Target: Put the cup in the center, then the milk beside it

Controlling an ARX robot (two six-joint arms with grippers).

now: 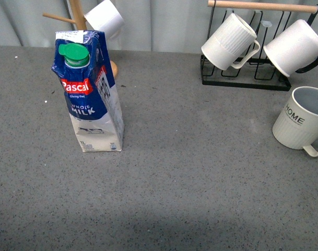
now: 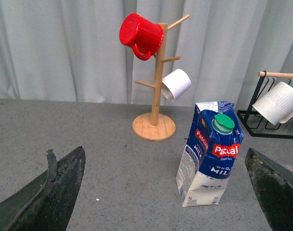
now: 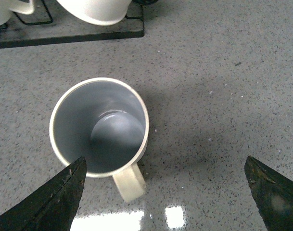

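Note:
The cup (image 1: pixel 299 123), cream-white and ribbed with "HOME" in black, stands upright at the table's right edge, handle toward the front. In the right wrist view it (image 3: pixel 99 126) shows from above with its grey-blue inside. My right gripper (image 3: pixel 165 195) is open above the table, one fingertip (image 3: pixel 59 199) by the cup's rim; the cup lies off to one side of the gap. The milk (image 1: pixel 88 91) stands upright at the left. In the left wrist view it (image 2: pixel 210 154) stands ahead of my open, empty left gripper (image 2: pixel 168 192). Neither gripper shows in the front view.
A black wire rack (image 1: pixel 245 78) at the back right holds a white ribbed mug (image 1: pixel 229 43) and a smooth white mug (image 1: pixel 295 48). A wooden mug tree (image 2: pixel 154 126) behind the milk carries a red mug (image 2: pixel 140 34) and a white mug (image 2: pixel 176 84). Grey curtains hang behind.

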